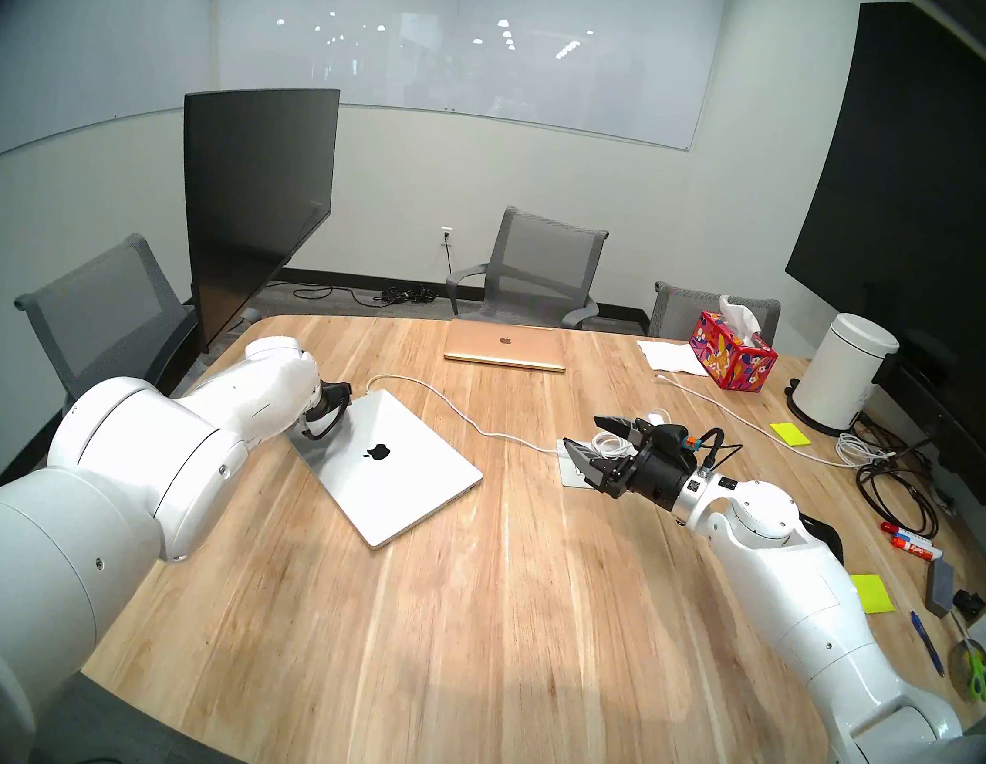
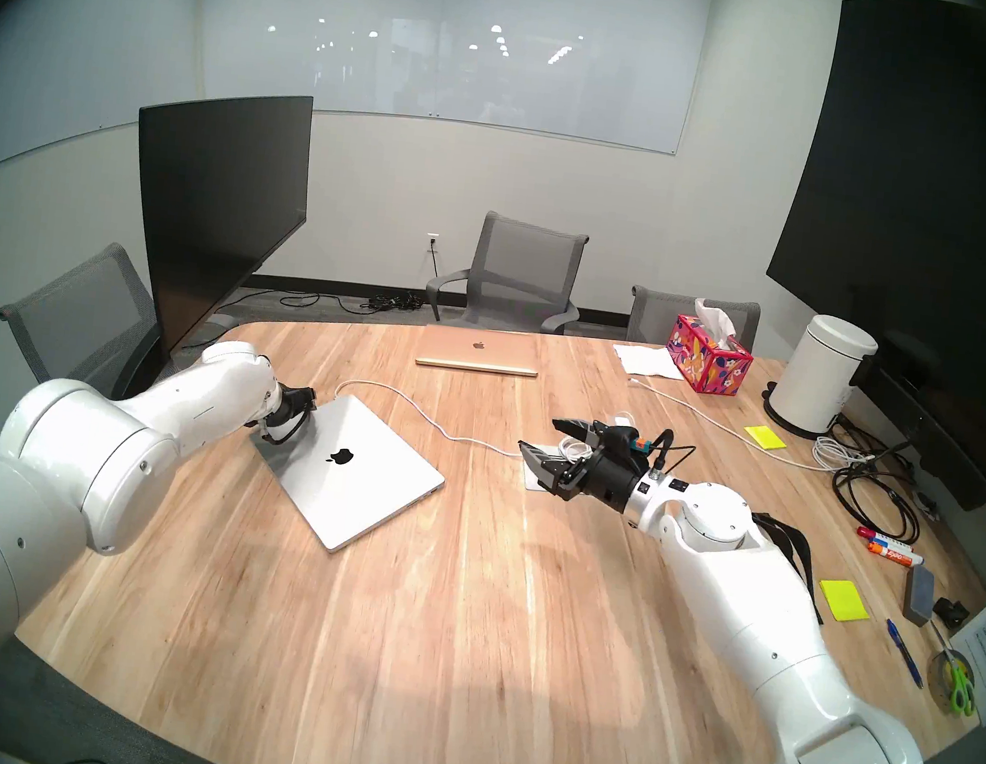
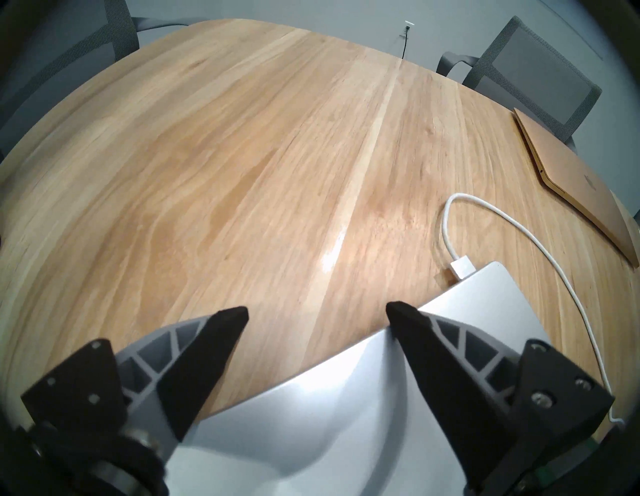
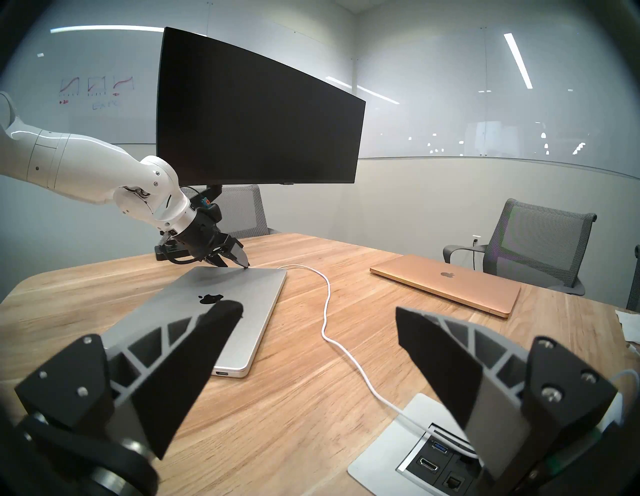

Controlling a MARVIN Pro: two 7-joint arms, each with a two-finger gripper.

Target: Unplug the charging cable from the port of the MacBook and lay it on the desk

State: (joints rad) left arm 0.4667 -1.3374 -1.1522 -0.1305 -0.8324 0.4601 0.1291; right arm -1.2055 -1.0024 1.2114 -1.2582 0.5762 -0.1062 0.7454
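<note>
The silver MacBook (image 1: 385,464) lies closed on the light-wood desk (image 1: 511,647), its black apple logo facing up. The white charging cable (image 1: 457,411) runs across the desk from a socket panel, and its plug (image 3: 462,268) sits in the port at the MacBook's far left corner. My left gripper (image 3: 317,311) is open at the MacBook's left edge. One fingertip (image 3: 398,311) is over the lid, the other over bare wood, and the plug lies apart from both. My right gripper (image 4: 318,308) hangs open and empty above the socket panel (image 4: 415,450).
A rose-gold laptop (image 1: 505,344) lies closed at the far edge. A large dark monitor (image 1: 255,201) stands beyond the left arm. At the right are a tissue box (image 1: 731,352), a white canister (image 1: 839,381), black cables (image 1: 892,487), markers, sticky notes and a second white cord.
</note>
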